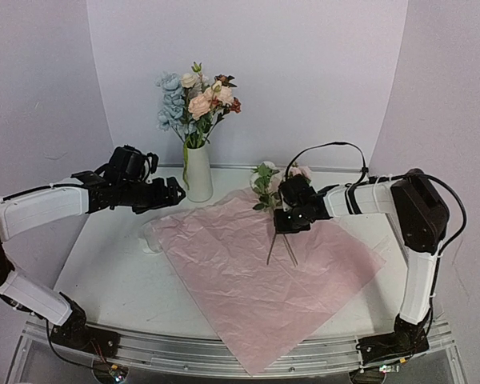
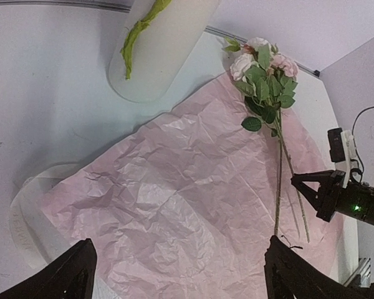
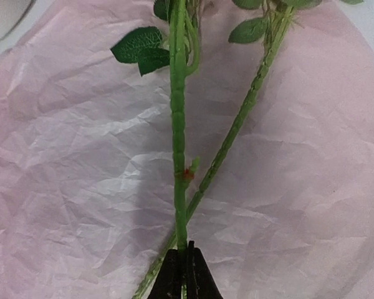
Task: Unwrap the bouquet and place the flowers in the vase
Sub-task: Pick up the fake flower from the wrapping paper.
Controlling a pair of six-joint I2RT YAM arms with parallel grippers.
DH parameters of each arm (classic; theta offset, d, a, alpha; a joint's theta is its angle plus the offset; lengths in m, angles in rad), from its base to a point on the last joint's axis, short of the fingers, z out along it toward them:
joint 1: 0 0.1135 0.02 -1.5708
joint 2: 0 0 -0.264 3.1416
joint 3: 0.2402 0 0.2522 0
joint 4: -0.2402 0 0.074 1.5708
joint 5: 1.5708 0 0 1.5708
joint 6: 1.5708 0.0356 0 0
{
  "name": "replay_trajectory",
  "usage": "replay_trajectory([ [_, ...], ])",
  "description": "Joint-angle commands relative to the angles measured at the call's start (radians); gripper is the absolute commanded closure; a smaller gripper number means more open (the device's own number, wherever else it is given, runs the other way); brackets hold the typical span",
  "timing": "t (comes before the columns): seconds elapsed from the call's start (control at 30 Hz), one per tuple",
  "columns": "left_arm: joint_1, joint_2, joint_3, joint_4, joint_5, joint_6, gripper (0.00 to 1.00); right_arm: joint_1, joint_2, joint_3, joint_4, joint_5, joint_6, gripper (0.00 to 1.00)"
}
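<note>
- Right gripper (image 3: 182,266) pinched shut on one flower stem (image 3: 179,156); the stem runs straight ahead from the jaws.
- Vase (image 1: 197,172) stands to its left, nearer the open left gripper (image 1: 176,194).

Overhead rear camera sees the whole table (image 1: 112,280); both wrist cameras look down, the right closest, sharing flowers (image 1: 264,188) on pink paper (image 1: 248,288).

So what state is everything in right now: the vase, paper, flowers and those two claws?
vase: upright, holding a bunch of flowers
pink paper: unwrapped, spread flat, crinkled
ribbon: untied, loose beside the paper
loose roses: two stems on the paper
left gripper: open, empty
right gripper: shut on one rose stem
</note>
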Motion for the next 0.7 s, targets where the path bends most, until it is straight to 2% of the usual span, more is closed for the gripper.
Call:
replay_trajectory([
  [0.0,0.003,0.006,0.062,0.013,0.098,-0.032,0.06,-0.001,-0.151,-0.023,-0.015,-0.012,0.011,1.00],
  [0.13,-0.020,0.022,0.068,0.071,0.158,-0.091,0.08,-0.001,-0.244,-0.085,0.020,-0.038,0.014,1.00],
  [0.3,-0.135,0.065,0.082,0.218,0.152,-0.168,0.09,-0.001,-0.350,-0.168,0.079,-0.124,0.019,1.00],
  [0.47,-0.236,0.174,0.163,0.326,0.152,-0.231,0.13,-0.001,-0.490,-0.290,0.184,-0.185,0.042,1.00],
  [0.67,-0.292,0.298,0.278,0.408,0.161,-0.271,0.23,0.000,-0.680,-0.414,0.270,-0.204,0.042,1.00],
])
